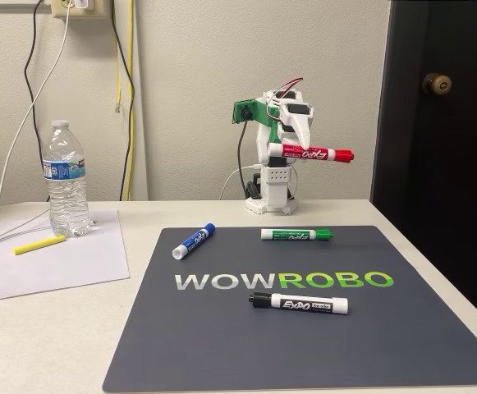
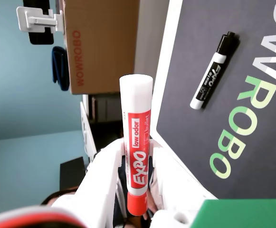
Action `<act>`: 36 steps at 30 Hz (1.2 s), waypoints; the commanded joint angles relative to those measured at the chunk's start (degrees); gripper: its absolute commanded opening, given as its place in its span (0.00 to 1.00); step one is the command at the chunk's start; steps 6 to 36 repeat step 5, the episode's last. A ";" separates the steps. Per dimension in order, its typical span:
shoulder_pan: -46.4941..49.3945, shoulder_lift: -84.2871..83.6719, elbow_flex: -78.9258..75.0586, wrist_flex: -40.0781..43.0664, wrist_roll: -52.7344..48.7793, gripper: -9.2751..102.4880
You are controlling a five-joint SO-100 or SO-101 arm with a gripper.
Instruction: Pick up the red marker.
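In the fixed view, going from the left, a clear plastic water bottle with a blue label (image 1: 66,176) stands upright on a sheet of white paper (image 1: 66,258), and a yellow highlighter-like stick (image 1: 38,244) lies on the same sheet just beside the bottle's base. Further right, a dark grey rectangular mat printed with WOWROBO in white and green letters (image 1: 222,345) covers much of the pale tabletop (image 1: 41,345). On the mat, 3 markers lie well apart: a blue-capped white marker (image 1: 193,240) set at a slant near the upper-left corner, a black-capped white EXPO marker (image 1: 299,304) lying level below the lettering, and a green-capped, green-labelled white marker (image 1: 297,235) lying level near the far edge. Behind the mat stands the white arm with a green camera mount (image 1: 275,164), and its white two-finger gripper (image 1: 302,150) is clamped on the red marker with red cap, white barrel and white EXPO lettering (image 1: 312,153), which hangs level in the air above the table, cap pointing right. At the far right a dark door with a brass knob (image 1: 437,83) closes the scene. In the wrist view, the white fingers (image 2: 104,175) press the red marker (image 2: 138,142) from both sides at its labelled middle, with the black-capped marker (image 2: 213,71) on the mat (image 2: 185,71) to the right.
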 commanded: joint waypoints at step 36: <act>0.26 1.67 -0.44 -0.97 0.18 0.11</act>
